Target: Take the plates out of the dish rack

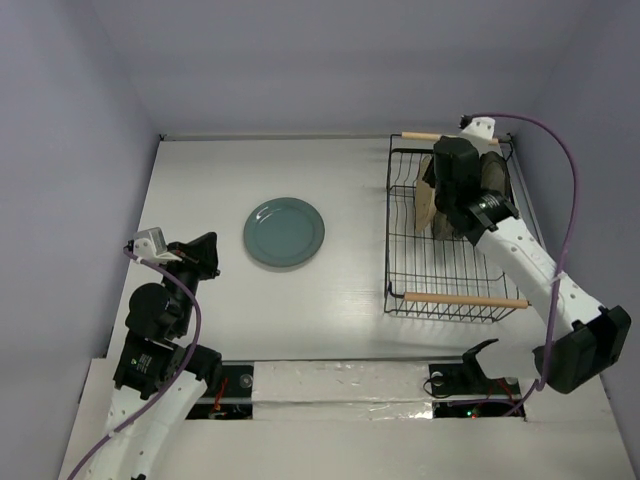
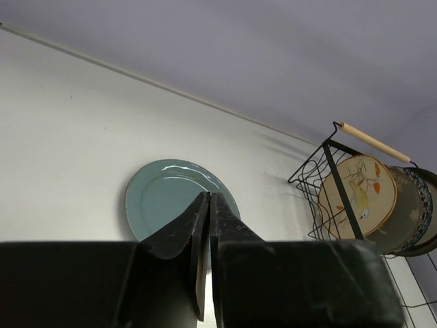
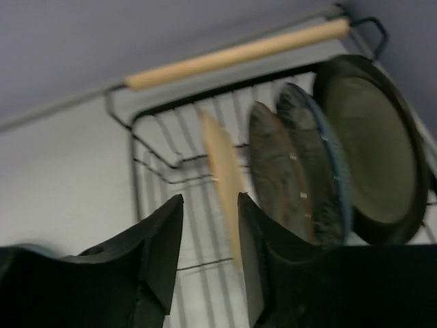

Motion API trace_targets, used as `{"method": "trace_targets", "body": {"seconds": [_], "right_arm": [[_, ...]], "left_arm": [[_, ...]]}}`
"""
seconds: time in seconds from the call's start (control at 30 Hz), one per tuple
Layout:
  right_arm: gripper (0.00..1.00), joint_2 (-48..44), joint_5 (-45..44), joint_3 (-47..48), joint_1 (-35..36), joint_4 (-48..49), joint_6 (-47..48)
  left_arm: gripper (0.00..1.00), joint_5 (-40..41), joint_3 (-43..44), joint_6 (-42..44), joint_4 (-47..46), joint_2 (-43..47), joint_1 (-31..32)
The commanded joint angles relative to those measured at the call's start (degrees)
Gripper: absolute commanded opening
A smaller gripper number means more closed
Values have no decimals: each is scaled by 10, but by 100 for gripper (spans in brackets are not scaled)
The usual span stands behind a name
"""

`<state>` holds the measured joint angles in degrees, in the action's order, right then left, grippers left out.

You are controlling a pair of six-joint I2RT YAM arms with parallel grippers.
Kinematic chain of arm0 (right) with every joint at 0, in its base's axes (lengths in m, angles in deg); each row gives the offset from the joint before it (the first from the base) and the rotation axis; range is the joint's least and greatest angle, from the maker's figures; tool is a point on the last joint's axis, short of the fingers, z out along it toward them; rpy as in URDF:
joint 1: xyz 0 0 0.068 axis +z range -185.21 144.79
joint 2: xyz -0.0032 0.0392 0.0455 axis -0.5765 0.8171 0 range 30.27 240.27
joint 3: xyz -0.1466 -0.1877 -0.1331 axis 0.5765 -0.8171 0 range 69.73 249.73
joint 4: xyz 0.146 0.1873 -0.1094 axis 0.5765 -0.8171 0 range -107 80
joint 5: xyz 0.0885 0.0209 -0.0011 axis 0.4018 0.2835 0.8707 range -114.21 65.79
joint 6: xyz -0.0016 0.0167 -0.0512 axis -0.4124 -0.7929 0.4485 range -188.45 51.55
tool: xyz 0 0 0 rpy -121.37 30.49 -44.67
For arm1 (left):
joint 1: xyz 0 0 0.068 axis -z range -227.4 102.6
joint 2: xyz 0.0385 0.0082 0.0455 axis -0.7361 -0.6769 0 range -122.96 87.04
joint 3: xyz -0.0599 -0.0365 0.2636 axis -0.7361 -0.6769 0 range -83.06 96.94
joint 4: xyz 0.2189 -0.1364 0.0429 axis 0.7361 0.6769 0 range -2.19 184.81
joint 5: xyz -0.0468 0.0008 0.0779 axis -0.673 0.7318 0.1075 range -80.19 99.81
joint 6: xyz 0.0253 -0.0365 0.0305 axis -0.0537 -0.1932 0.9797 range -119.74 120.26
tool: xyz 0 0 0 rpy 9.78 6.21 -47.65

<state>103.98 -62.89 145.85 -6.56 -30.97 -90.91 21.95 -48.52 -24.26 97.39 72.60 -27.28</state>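
The teal plate (image 1: 284, 232) lies flat on the table, also in the left wrist view (image 2: 167, 198). The black wire dish rack (image 1: 445, 270) stands at the right with four more plates upright at its far end. In the right wrist view these are the tan plate (image 3: 220, 160), the grey plate (image 3: 276, 171), the white-blue floral plate (image 3: 319, 167) and the dark-rimmed plate (image 3: 372, 147). My right gripper (image 3: 209, 201) is open over the rack, and the tan plate's edge stands between its jaws, close to the right finger. My left gripper (image 2: 209, 195) is shut and empty, near the teal plate.
The rack has a wooden handle at its far end (image 3: 239, 53) and one at its near end (image 1: 465, 299). Lilac walls close the table at the back and sides. The near half of the rack holds no plates.
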Motion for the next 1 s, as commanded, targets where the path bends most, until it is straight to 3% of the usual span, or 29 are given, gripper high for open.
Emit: {"method": "trace_targets", "body": {"seconds": [0.0, 0.03, 0.2, 0.43, 0.53, 0.73, 0.97], "right_arm": [[45, 15, -20, -20, -23, -55, 42], [53, 23, -19, -19, -28, -51, 49], [52, 63, -10, -16, -44, -36, 58], [40, 136, -53, -11, -63, -42, 58], [22, 148, -47, -7, -63, -35, 64], [2, 158, -94, 39, -63, -70, 91], [0, 114, -143, 74, -63, -86, 142]], "left_arm": [[1, -3, 13, 1, -13, -3, -3], [4, -3, 12, 1, -14, -2, -3], [19, -3, 11, 1, -14, 5, -3], [23, -3, 11, 2, -15, 9, -3], [23, -3, 12, 3, -15, 10, -3], [23, -3, 11, 2, -17, 11, -3], [24, -3, 12, 1, -15, 13, -3]]}}
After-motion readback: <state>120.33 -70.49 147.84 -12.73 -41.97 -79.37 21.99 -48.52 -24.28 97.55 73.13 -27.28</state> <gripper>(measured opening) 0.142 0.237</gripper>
